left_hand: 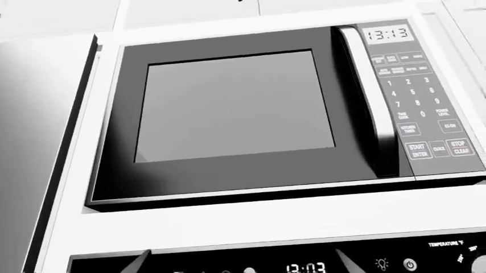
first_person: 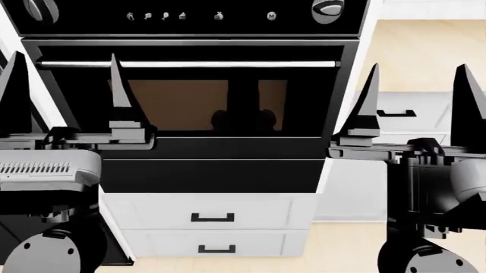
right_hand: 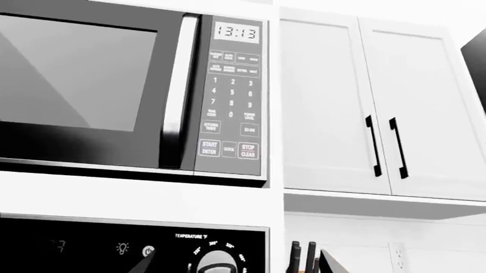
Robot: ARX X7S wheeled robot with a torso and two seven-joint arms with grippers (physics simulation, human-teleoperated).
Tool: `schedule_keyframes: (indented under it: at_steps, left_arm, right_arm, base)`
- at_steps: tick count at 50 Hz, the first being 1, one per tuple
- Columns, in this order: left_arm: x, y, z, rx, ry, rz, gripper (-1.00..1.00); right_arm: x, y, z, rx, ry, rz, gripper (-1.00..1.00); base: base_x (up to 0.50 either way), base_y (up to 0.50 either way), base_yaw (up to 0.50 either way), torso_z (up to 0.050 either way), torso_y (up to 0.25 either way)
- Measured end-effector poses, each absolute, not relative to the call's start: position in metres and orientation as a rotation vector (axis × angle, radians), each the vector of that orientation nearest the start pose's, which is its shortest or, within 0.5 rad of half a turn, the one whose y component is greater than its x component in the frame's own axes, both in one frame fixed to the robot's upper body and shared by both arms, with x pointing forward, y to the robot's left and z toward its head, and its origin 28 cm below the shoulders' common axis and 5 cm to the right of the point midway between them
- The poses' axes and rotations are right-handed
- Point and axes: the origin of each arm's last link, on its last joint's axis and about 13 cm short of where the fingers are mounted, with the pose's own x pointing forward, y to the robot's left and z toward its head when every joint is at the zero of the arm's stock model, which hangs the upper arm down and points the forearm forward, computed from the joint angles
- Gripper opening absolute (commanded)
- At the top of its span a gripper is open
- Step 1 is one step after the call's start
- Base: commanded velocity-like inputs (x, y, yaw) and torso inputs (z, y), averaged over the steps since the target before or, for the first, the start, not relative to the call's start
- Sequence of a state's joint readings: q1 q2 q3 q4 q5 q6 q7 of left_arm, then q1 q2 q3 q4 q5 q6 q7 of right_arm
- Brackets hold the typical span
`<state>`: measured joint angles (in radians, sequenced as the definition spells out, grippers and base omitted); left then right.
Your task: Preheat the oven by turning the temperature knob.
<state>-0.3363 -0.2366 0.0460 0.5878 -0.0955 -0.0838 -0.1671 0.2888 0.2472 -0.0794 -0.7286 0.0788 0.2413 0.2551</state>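
Observation:
The oven [first_person: 205, 102] fills the head view, black with a brown-tinted window and a silver bar handle [first_person: 190, 63]. Its black panel carries two silver dials. The temperature knob [first_person: 328, 7] is the right-hand one, and in the right wrist view it sits under a "TEMPERATURE °F" label [right_hand: 216, 263]. My right gripper [first_person: 417, 102] is open, held short of the panel, and the knob shows between its fingertips [right_hand: 144, 264]. My left gripper [first_person: 67, 91] is also open and empty in front of the oven door. Its wrist view shows it pointing at the panel's clock [left_hand: 306, 267].
A black microwave [left_hand: 227, 108] is built in above the oven. White cabinet doors with black handles [right_hand: 387, 148] are to its right, with knife handles [right_hand: 302, 256] below them. White drawers [first_person: 213, 217] lie under the oven, and another white drawer [first_person: 399, 114] is to the right.

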Motion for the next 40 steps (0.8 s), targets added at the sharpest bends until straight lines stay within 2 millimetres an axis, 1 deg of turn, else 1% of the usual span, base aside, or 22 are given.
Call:
schedule_keyframes:
  at_steps: [11,31,33,40]
  left_arm:
    - [0.2318,0.2281,0.2054,0.072,-0.859,0.006,1.00]
    - [0.2293,0.2281,0.2075,0.059,-0.871,-0.011,1.00]
    - [0.2292,0.2280,0.2077,0.060,-0.871,-0.010,1.00]
    - [0.2291,0.2276,0.2082,0.062,-0.867,-0.005,1.00]
  right_arm:
    - [0.2146,-0.1116,0.2051,-0.081,-0.772,-0.081,1.00]
    - [0.2126,-0.1112,0.2074,-0.075,-0.782,-0.077,1.00]
    - [0.2125,-0.1113,0.2078,-0.073,-0.784,-0.078,1.00]
    - [0.2121,-0.1118,0.2092,-0.064,-0.791,-0.082,1.00]
  base:
    - [0.00,0.00,0.00,0.050,0.000]
    - [0.00,0.00,0.00,0.050,0.000]
    - [0.00,0.00,0.00,0.028,0.000]
    - [0.01,0.00,0.00,0.000,0.000]
